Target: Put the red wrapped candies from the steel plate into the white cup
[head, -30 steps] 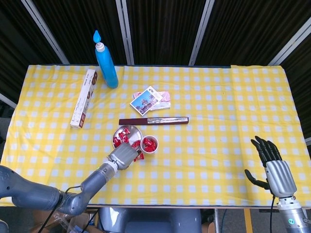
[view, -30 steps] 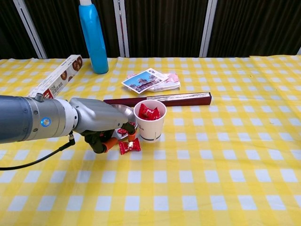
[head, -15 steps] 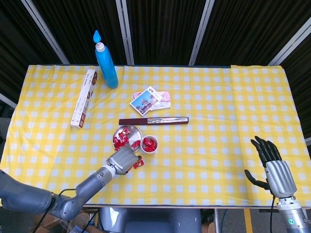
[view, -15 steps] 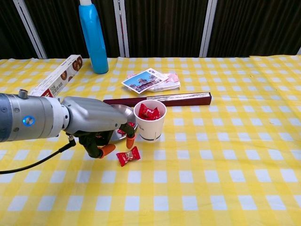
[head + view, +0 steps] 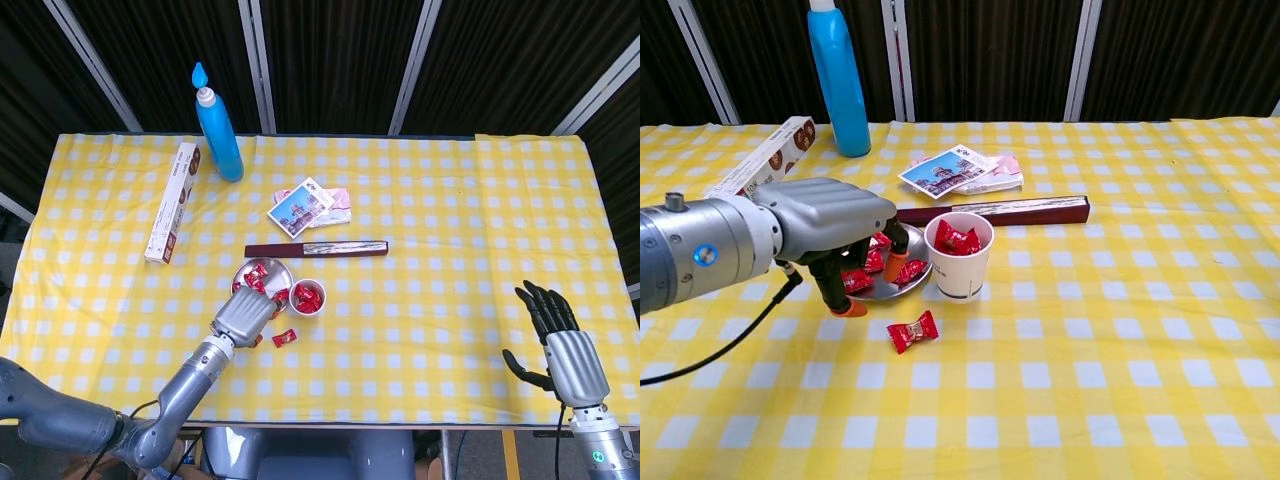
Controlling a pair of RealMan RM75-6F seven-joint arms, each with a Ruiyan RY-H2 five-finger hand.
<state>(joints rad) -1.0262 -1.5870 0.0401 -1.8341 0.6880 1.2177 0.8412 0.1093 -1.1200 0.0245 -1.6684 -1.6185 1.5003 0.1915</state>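
One red wrapped candy (image 5: 913, 331) lies loose on the yellow checked tablecloth (image 5: 440, 200), just in front of the white cup (image 5: 960, 254) and off the steel plate (image 5: 902, 282). More red candies (image 5: 877, 262) remain on the plate, and several (image 5: 958, 239) sit inside the cup. The cup stands just to the right of the plate, with their rims close together or touching.

Left hand (image 5: 830, 228) hangs over the near-left part of the plate, fingers (image 5: 898, 268) curled downward with orange tips near the candies. Whether it grips a candy cannot be told. Right hand (image 5: 560, 345) is at the near right edge of the table, fingers spread, holding nothing.

Open cloth extends right of the cup to the right hand, and along the near edge. Behind the plate lies a long dark box (image 5: 316, 249), then a stack of cards (image 5: 308, 206). A blue bottle (image 5: 218, 128) and a narrow carton (image 5: 173, 201) occupy the far left.

Compared with half a second ago, the left hand has lifted from the loose candy and shifted back over the plate. The loose candy, cup and right hand are unchanged.
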